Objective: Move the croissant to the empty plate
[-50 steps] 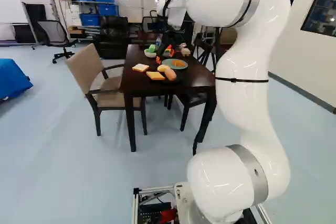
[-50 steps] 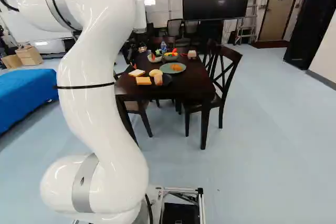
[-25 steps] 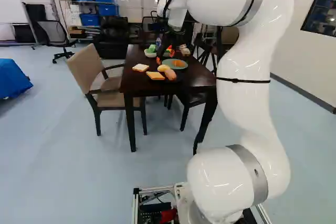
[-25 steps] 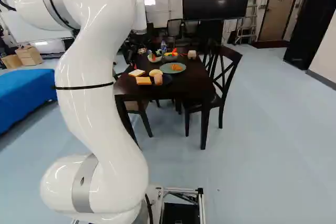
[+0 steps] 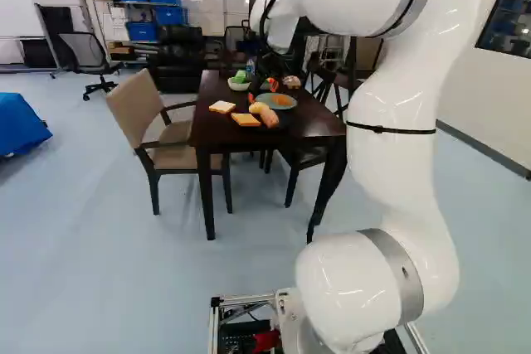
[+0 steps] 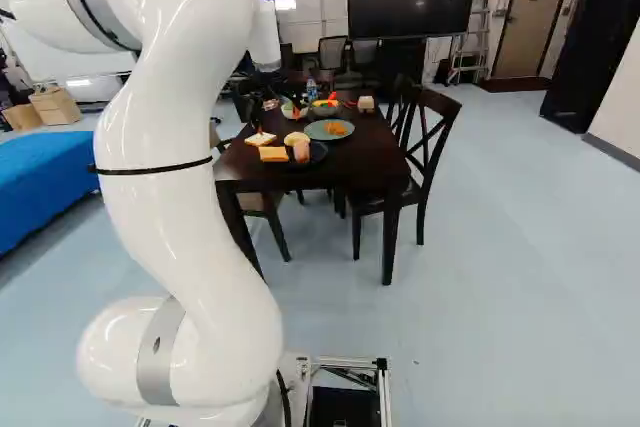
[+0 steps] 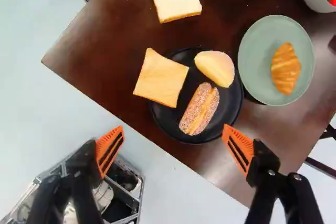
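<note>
Well, spread wide with nothing in the hand (image 7: 174,134), maybe to fit round the croissant (image 7: 286,68) on the green plate (image 7: 254,77), ahead to one side.

Two plates (image 7: 254,56), two bread slices (image 7: 161,78), one croissant (image 7: 286,69)
</note>
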`<state>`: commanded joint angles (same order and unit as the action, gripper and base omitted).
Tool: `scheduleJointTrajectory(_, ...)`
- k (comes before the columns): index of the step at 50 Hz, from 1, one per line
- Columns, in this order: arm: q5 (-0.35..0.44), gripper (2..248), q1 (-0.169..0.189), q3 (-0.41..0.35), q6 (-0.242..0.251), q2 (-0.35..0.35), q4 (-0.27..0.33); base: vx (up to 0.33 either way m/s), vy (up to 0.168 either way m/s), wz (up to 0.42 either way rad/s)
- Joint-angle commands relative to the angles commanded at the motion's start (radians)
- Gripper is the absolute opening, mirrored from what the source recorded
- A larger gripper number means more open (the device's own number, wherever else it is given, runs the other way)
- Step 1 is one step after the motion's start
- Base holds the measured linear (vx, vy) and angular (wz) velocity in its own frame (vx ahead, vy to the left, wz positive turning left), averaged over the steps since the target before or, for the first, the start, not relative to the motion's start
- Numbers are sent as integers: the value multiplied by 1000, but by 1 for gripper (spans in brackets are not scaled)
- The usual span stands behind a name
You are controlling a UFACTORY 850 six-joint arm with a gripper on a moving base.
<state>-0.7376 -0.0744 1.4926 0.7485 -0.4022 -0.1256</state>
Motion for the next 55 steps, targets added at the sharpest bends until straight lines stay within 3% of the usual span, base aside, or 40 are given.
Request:
scheduleJointTrajectory(28,223,247,10,-195,-104,95,17,0,0,0)
scheduleJointTrajectory(55,523,247,24,-456,-243,221,41,0,0,0)
